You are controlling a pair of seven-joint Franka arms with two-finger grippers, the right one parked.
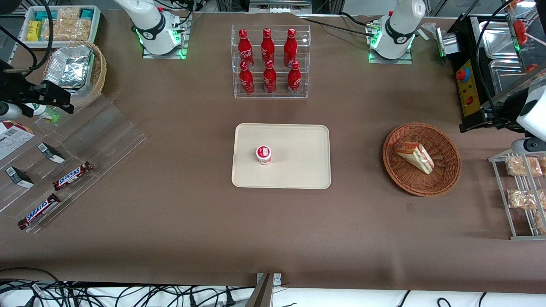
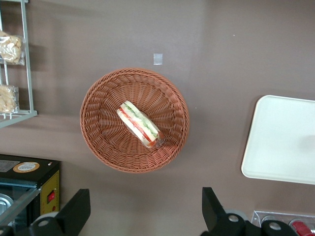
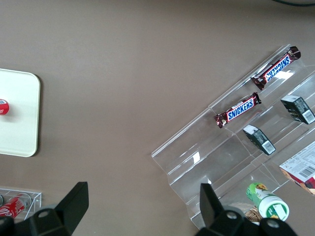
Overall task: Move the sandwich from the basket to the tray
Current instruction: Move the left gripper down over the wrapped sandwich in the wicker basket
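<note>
The sandwich point(image 1: 413, 157) point(image 2: 140, 124), a white-bread wedge with green and red filling, lies in the round reddish-brown basket point(image 1: 426, 192) point(image 2: 98, 123) toward the working arm's end of the table. The cream tray point(image 1: 298, 170) point(image 2: 280, 142) lies mid-table with a small red-and-white cup point(image 1: 263, 154) standing on it. My gripper point(image 2: 145, 214) hangs open and empty high above the bare table just beside the basket, apart from the sandwich. In the front view the arm's white wrist point(image 1: 532, 117) and black gripper show at the frame's edge, by the front corner of the black box and above the wire rack.
A clear rack of red bottles point(image 1: 270, 62) stands farther from the front camera than the tray. A wire rack of packaged snacks point(image 1: 522, 196) and a black control box point(image 1: 469, 89) flank the basket. Acrylic shelves with Snickers bars point(image 1: 72, 175) sit at the parked arm's end.
</note>
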